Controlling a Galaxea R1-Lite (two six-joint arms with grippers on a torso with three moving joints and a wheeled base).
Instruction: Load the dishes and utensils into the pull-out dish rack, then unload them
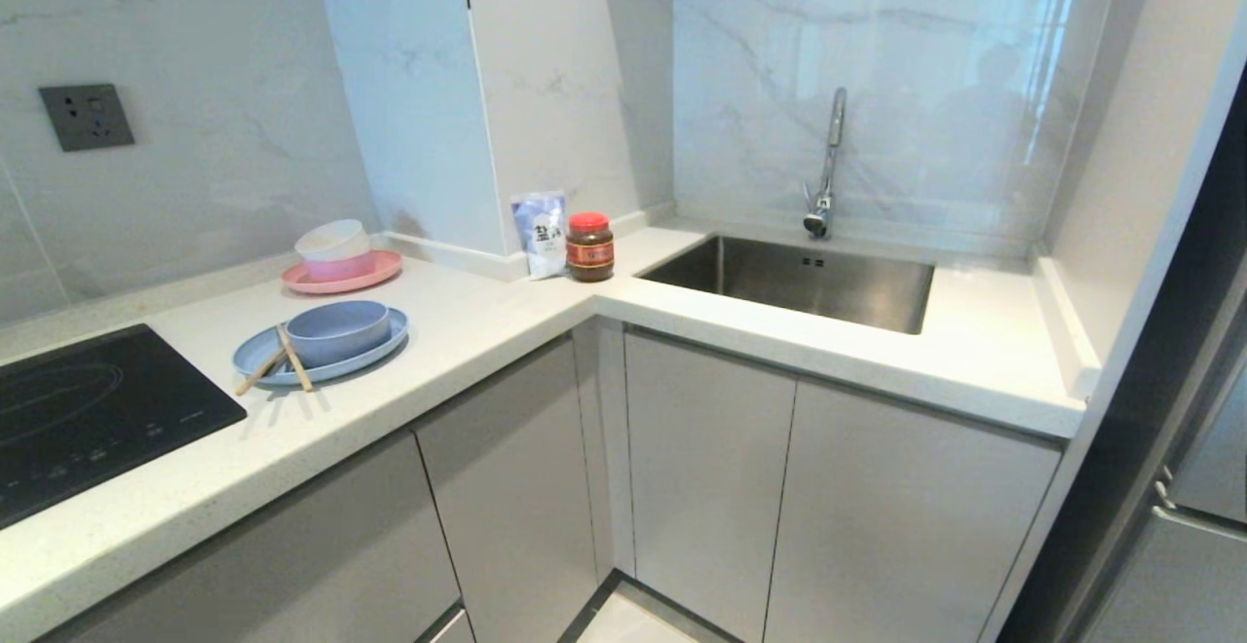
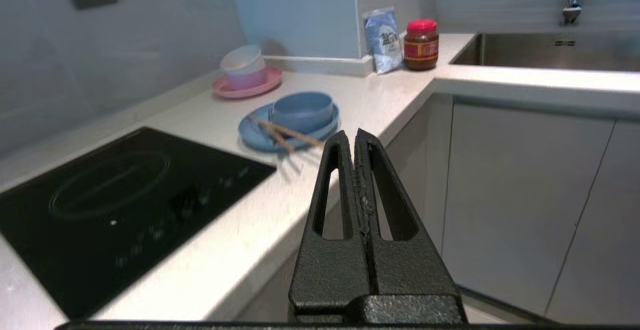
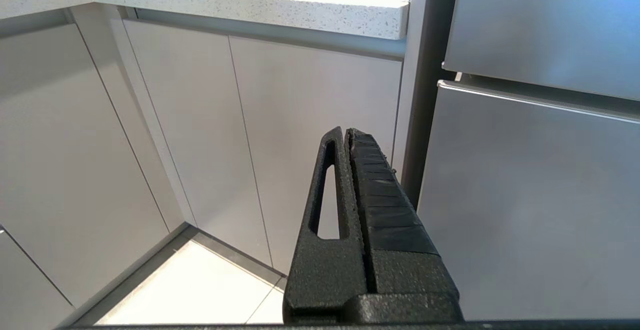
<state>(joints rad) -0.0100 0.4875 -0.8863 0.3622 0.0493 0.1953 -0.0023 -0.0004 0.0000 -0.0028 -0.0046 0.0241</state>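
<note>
On the white counter (image 1: 458, 331), between the black hob (image 1: 88, 409) and the corner, the light-blue plate (image 1: 255, 356) is sitting with the small light-blue bowl (image 1: 337, 331) standing on it and the wooden chopsticks (image 1: 292, 359) crossing over its near rim. No metal cutlery is showing, and the pull-out rack is not showing either; every grey cabinet front (image 1: 511, 487) is sitting flush. The left pincer (image 2: 354, 136) is hovering off the counter edge, pointing toward the plate, fingers pressed together and holding nothing. The right pincer (image 3: 346, 132) is hanging low before the cabinets, near the steel fridge (image 3: 530, 195), fingers together too, empty.

Judging the handling: the plate and bowl are looking like matte plastic, light and stiff, not fragile; a pinch across the bowl's upright wall or the plate's raised rim should hold. The chopsticks are looking thin, light and liable to roll, so pinching both together at the crossing seems safest.
</note>
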